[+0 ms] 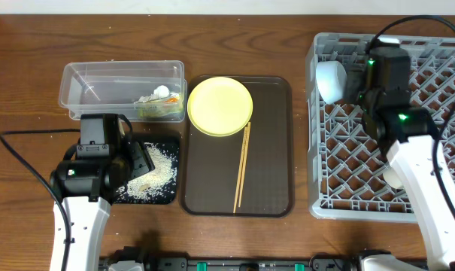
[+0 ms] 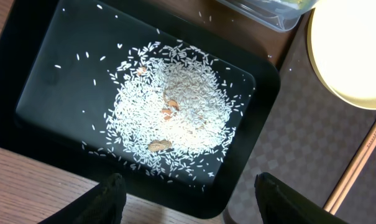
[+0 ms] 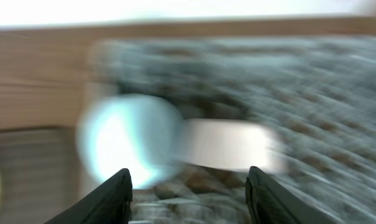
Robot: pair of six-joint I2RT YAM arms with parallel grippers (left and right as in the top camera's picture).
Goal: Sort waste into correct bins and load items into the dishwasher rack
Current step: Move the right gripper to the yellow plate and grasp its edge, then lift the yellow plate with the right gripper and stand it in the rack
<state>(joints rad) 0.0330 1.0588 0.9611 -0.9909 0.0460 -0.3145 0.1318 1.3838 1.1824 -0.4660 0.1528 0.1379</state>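
Only one yellow plate (image 1: 219, 106) and two chopsticks (image 1: 242, 169) lie on the brown serving tray (image 1: 276, 150); the sticks run lengthwise from the plate's rim toward the near edge, bare tray either side. One pale bowl (image 1: 331, 80) lies tipped in the far left corner of the rack (image 1: 347, 165), the right gripper (image 3: 189, 180) spread and empty just beside it. The left gripper (image 2: 188, 193) hangs spread over the near edge of the black tray (image 2: 51, 74) of rice (image 2: 175, 106).

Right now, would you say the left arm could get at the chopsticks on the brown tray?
Probably yes. The left pincer hangs open and empty over the black tray, and the chopsticks lie uncovered on the brown tray next to it; only the yellow plate sits near their far end.
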